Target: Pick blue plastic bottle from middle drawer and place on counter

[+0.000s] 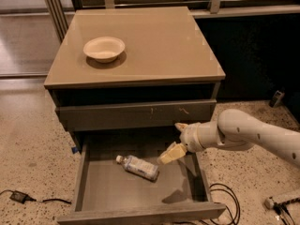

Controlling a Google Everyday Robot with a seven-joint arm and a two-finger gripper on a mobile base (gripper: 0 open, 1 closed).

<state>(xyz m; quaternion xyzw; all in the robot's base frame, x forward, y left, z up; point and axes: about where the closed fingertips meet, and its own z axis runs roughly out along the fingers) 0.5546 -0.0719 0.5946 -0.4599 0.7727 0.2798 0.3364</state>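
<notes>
The blue plastic bottle (138,167) lies on its side on the grey floor of the open middle drawer (103,198), cap toward the left. My gripper (175,139) hangs over the drawer's right part, just right of the bottle and above it, open and empty, one finger up near the drawer front above and the other (171,153) reaching down toward the bottle's end. The counter (154,46) is the glossy tan top of the cabinet.
A white bowl (104,48) sits on the counter's left half. The closed drawer front (136,114) above the open drawer has scratch marks. Black cables (225,196) lie on the speckled floor to the right, and a plug with cord (18,197) to the left.
</notes>
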